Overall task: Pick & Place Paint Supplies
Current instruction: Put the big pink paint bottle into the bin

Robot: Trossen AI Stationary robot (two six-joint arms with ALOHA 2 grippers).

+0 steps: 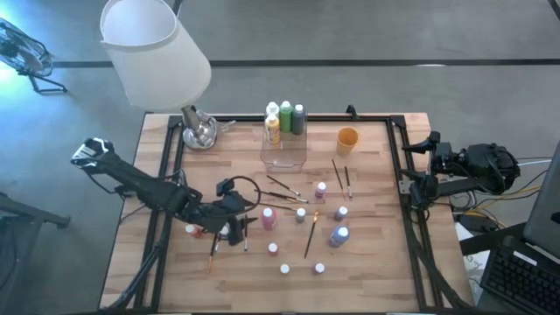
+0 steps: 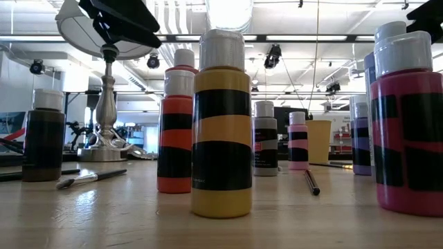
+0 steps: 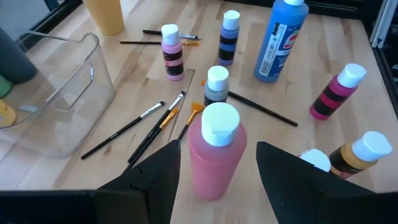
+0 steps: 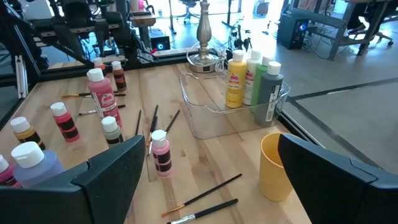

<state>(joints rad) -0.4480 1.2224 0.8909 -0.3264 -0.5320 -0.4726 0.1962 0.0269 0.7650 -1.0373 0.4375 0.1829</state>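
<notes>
A pink paint bottle with a white cap stands upright on the wooden table, also seen in the high view as the pink bottle. My left gripper is open, its fingers still short of this bottle and above it; in the high view the left gripper reaches in from the table's left. More small bottles and thin dark brushes lie scattered over the table's middle. My right gripper waits open at the right edge, with nothing between its fingers.
A clear plastic box at the far middle holds yellow, green and dark bottles at its far end. An orange cup stands to its right and a lamp at the far left. A large blue bottle stands beyond the pink one.
</notes>
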